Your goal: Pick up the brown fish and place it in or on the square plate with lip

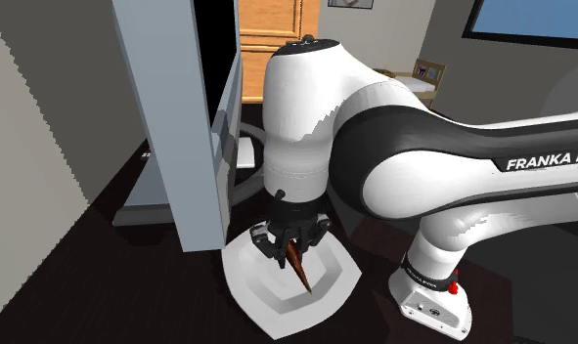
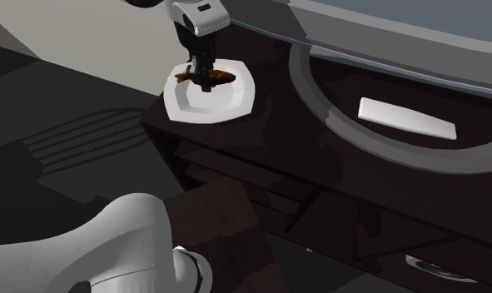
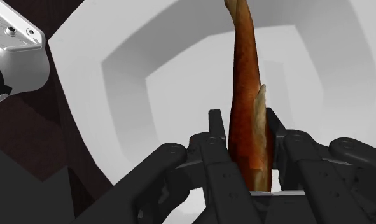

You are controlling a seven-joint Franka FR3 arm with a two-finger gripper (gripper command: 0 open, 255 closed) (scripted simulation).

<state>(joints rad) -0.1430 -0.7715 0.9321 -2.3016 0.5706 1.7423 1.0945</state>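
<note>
My gripper [image 3: 245, 125] is clamped on the brown fish [image 3: 247, 95]. Fingers [image 3: 216, 130] are pressed to its flanks approx mid-body, so the jaws are only as wide as the fish is thick, nothing else in them.

Progress, as I judge it: the pick is done and so is the carry. In the shoulder view the fish [image 1: 300, 268] sits w/in the outline of the white square plate [image 1: 245, 285], over its sunken middle. The second exterior view agrees: fish [image 2: 225, 76] is over the far part of the plate [image 2: 232, 106], which sits at the corner of a dark cabinet top [image 2: 277, 125]. Left to do: settle it down if there's a gap, let go, pull clear. Can't tell whether the fish already touches the plate.

Orientation: the long axis runs crosswise to my closing direction. One long end sticks out well beyond my fingers and tapers to a narrow tip, and a pale fin shows on one side. In the shoulder view that tip aims down toward the plate's near rim. In the second exterior view the body looks approx level across the plate. Head vs tail: can't say.
</note>
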